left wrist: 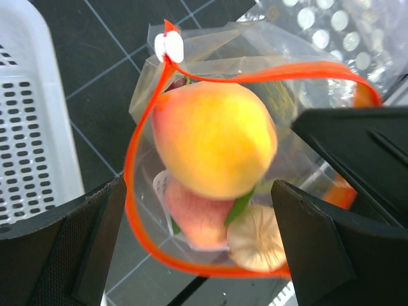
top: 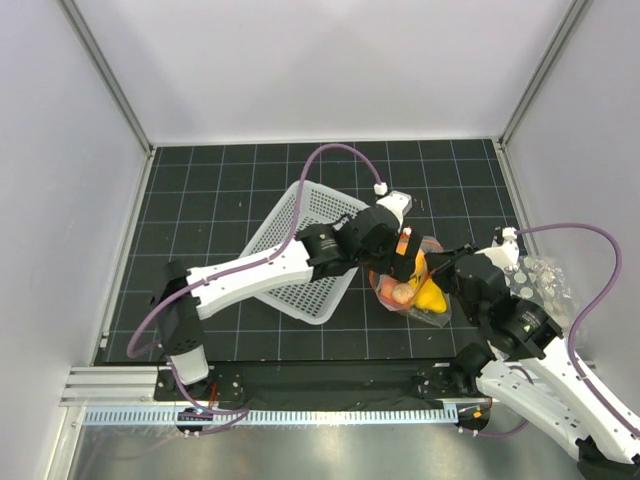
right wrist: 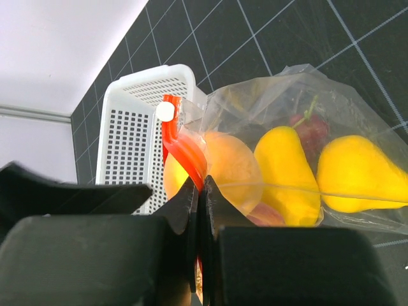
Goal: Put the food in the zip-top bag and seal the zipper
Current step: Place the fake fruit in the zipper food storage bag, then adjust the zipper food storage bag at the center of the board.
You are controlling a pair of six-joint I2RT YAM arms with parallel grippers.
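The zip-top bag (top: 438,316) lies between both grippers, its mouth held open as a loop of red-orange zipper (left wrist: 131,172) with a white slider (left wrist: 169,48). In the left wrist view a yellow-orange fruit (left wrist: 213,140) sits in the mouth over a pink-red peach (left wrist: 194,217) and a small peach-coloured ball (left wrist: 255,236). My left gripper (left wrist: 197,217) is open just above the mouth, empty. My right gripper (right wrist: 199,185) is shut on the zipper (right wrist: 182,150) at the bag's rim. Through the bag (right wrist: 357,115) I see two yellow pears (right wrist: 290,172) and dark red grapes (right wrist: 312,131).
A white perforated basket (top: 300,250) stands left of the bag, under the left arm; it also shows in the left wrist view (left wrist: 25,127) and the right wrist view (right wrist: 127,140). A clear sheet with white dots (top: 545,280) lies at the right, by the right arm.
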